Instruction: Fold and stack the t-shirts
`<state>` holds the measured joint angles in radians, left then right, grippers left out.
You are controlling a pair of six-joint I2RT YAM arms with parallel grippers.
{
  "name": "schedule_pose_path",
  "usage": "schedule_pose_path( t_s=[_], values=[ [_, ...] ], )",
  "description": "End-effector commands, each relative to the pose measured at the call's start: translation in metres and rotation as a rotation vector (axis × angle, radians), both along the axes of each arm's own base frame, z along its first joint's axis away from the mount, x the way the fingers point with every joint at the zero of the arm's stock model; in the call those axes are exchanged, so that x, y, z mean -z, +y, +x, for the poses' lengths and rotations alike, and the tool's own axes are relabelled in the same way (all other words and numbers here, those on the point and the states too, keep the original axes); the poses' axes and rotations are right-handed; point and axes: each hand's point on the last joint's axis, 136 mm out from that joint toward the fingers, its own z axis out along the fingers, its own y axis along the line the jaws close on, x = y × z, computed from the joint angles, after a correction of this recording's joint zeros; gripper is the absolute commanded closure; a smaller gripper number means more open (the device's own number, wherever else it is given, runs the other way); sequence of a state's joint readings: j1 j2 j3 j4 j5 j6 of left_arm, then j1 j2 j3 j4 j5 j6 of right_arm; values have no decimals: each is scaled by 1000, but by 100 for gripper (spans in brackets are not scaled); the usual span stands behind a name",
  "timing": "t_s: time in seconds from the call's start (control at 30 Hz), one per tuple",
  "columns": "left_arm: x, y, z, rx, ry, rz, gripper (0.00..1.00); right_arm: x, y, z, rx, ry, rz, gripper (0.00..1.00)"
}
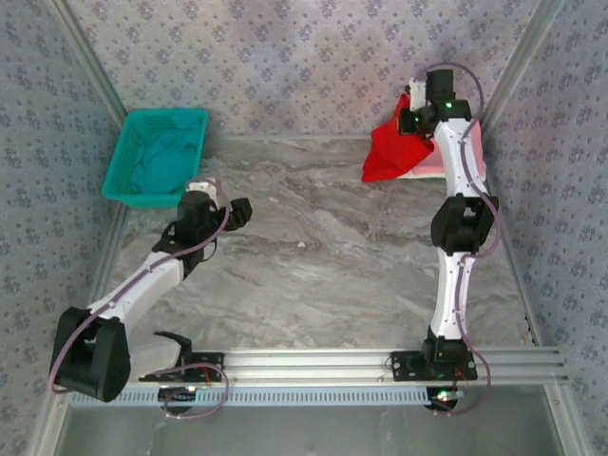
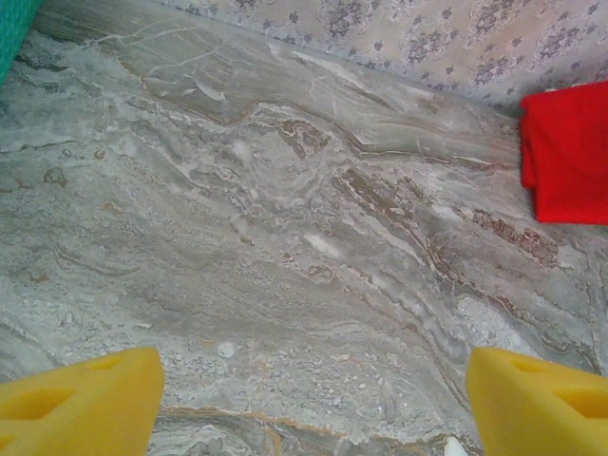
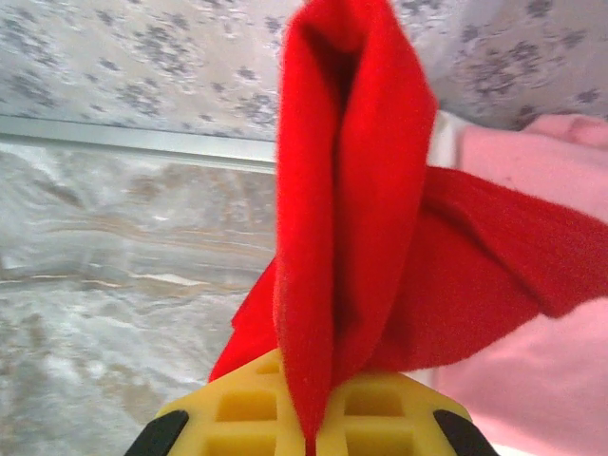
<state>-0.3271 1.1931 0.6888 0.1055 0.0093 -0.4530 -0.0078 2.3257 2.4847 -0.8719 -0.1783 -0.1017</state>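
- Fingers (image 3: 247,408) of the right gripper (image 3: 309,418) are pinched tight on a folded edge of the red shirt (image 3: 351,190), which stands up from the pads in a doubled ridge.
- Left fingers (image 2: 81,404) of the left gripper (image 2: 309,408) are spread wide and hold nothing, hanging over bare table (image 2: 285,237) just in front of the basket (image 1: 157,152), to its right.
- Red shirt: lifted at one edge and draping down, well to the right of the basket at the back wall.
- Handling, as a judgement: light, limp cloth that sags and creases wherever it is unsupported. It is not fragile or slippery against foam pads. An edge or corner pinch through both layers suits it best, as a mid-panel grab would bunch it.
- Pink shirt (image 3: 532,285) lies flat under and beside the red one, equally far right of the basket.
- Basket: teal mesh, holding a crumpled teal shirt (image 1: 161,163). I cannot tell whether anything lies under it.
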Motion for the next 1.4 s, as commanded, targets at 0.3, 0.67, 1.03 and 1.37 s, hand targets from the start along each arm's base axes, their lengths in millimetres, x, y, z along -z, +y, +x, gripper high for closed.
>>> schedule_pose_path(
  t_s=[0.3,0.67,1.03,1.37],
  values=[
    [20,4,10,-8,37,44,17,-34,-79,32,47,-183,-175,100],
    [16,4,20,-2,50,73,17,-19,-152,40,160,-196,-246,100],
    [-2,28,30,-85,29,141,15,17,-242,45,406,-192,-394,47],
    [3,104,35,-366,-58,337,8,16,-219,-29,539,-246,-162,0]
  ],
)
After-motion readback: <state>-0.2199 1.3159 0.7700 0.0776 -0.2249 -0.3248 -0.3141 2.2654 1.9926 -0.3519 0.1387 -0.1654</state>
